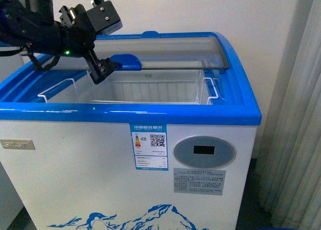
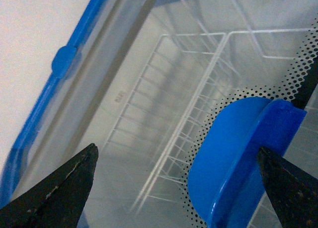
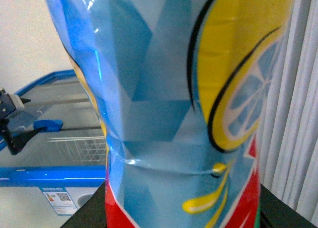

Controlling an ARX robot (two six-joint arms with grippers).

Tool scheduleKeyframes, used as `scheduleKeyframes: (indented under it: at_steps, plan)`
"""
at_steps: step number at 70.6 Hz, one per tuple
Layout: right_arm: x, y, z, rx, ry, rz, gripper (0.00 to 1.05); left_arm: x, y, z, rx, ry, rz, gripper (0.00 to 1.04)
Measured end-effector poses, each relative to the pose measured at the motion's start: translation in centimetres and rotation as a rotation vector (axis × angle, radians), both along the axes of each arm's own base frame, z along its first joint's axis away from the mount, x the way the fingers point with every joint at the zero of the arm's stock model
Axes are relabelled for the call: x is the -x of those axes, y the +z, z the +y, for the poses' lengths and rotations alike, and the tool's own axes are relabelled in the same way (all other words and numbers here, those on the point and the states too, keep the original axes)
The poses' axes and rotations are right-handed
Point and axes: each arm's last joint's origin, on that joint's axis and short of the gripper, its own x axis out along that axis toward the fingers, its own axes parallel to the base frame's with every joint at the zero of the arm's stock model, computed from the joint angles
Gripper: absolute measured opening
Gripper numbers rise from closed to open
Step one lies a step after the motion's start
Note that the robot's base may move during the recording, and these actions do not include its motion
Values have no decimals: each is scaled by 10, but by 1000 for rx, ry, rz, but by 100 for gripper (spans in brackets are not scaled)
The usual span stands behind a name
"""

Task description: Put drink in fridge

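1 fridge: white chest w/ blue rim; top open on near side, so access looks done.
1 glass lid: covers far part only; no 2nd lid made out.
1 wire basket: white, under the opening, no drink in it; extra wire loop at its right, can't tell if 2nd basket.
1 drink: bottle w/ blue-yellow lemon label; outside fridge, fills R wrist view; not in front view.
1 lid handle: blue, on lid edge.
L gripper: jaws wide, one each side of handle; contact can't tell.
R gripper: dark jaws either side of bottle base, so gripping it, I'd judge.
Progress: approx halfway. Left: carry drink over rim, lower into basket, let go; maybe close lid.
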Motion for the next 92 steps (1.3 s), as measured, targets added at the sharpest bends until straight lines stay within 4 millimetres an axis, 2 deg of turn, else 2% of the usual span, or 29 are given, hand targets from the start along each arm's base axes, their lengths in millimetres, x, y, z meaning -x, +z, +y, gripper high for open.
scheduleKeyframes:
  at_steps: [8,15,24,33,36,38,42,51,55,58,62,63,67,74,78,82,92]
  plan:
    - [0,0,0,0,0,0,42,-42,6,-4,41,148,-76,97]
    - [0,0,0,0,0,0,42,-63,10,-15,146,273,-122,97]
    - [0,0,0,0,0,0,42,-60,14,-14,279,440,-144,97]
    - [0,0,0,0,-7,0,42,-39,30,14,467,583,-77,97]
    - [0,0,0,0,-4,0,42,-26,37,23,547,618,-24,97]
    - [0,0,0,0,-2,0,42,-10,43,31,636,639,18,97]
    - [0,0,0,1,5,0,42,13,48,35,756,628,82,97]
    - [0,0,0,0,4,0,42,77,52,30,927,555,211,97]
    - [0,0,0,0,0,0,42,130,46,24,990,506,310,97]
    - [0,0,0,0,-2,0,42,157,40,22,1005,493,334,96]
    - [-1,-1,0,-3,4,9,42,189,36,27,1019,508,206,88]
    - [-2,-1,0,-7,9,32,42,202,34,29,1024,507,155,84]
    - [-3,6,0,-21,78,233,41,237,29,41,1037,503,64,75]
    - [-3,11,-1,-14,153,449,41,294,10,54,1034,516,14,59]
    - [-14,8,-2,17,177,514,41,312,-1,59,1030,511,15,50]
    - [-29,9,-4,70,186,524,41,322,-12,63,1021,507,30,42]
    - [-85,28,-5,322,229,442,41,336,-33,67,1006,539,64,20]
